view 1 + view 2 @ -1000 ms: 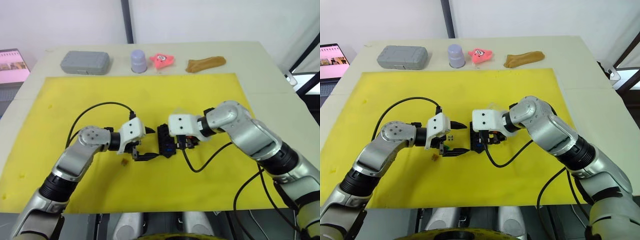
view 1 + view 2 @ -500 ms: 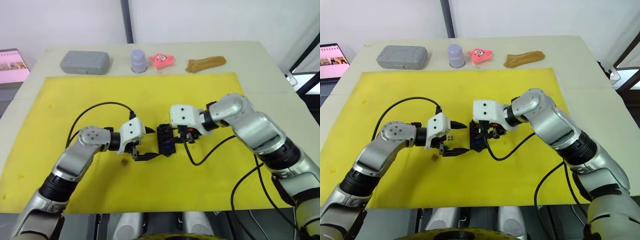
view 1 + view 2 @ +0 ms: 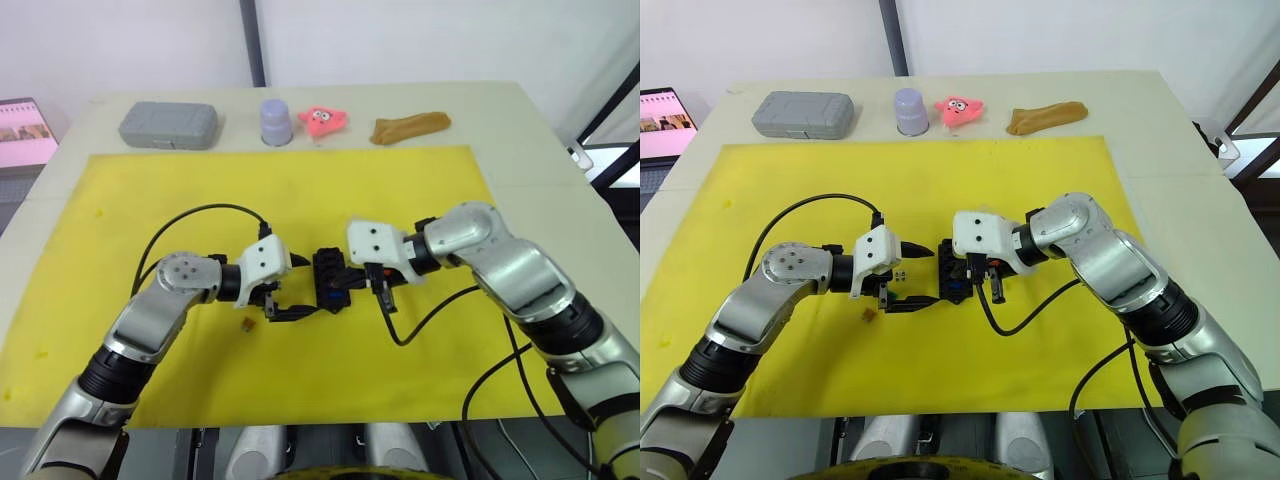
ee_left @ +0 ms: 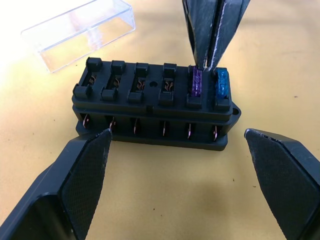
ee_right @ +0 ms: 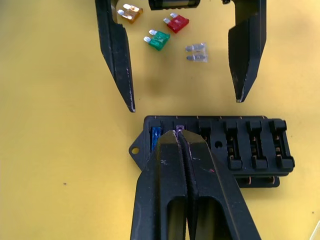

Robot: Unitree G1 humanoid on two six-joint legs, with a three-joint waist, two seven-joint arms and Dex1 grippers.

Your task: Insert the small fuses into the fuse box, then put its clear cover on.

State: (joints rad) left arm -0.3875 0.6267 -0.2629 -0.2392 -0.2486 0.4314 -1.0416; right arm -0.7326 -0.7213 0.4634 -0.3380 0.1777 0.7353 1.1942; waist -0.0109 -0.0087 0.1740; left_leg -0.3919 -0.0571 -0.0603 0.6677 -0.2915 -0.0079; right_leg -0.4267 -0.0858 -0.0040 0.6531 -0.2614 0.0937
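In the eye views, the right gripper (image 3: 383, 292) has barely moved and is still over the fuse box (image 3: 331, 281), tilted, while the left gripper (image 3: 283, 292) stays put beside the box on the yellow surface (image 3: 300, 190).

In the left wrist view, the left fingers (image 4: 80, 172) stand spread wide either side of the box; a purple fuse (image 4: 197, 82) and blue fuse (image 4: 221, 83) sit seated, four slots are empty, and the clear cover (image 4: 80, 31) lies just behind.

In the right wrist view, the right fingers (image 5: 167, 170) are pressed together, empty, tips at the purple fuse. Yellow (image 5: 127, 12), red (image 5: 176, 22), green (image 5: 157, 39) and grey (image 5: 197, 52) fuses lie loose nearby. The second fuse looks seated; four remain.
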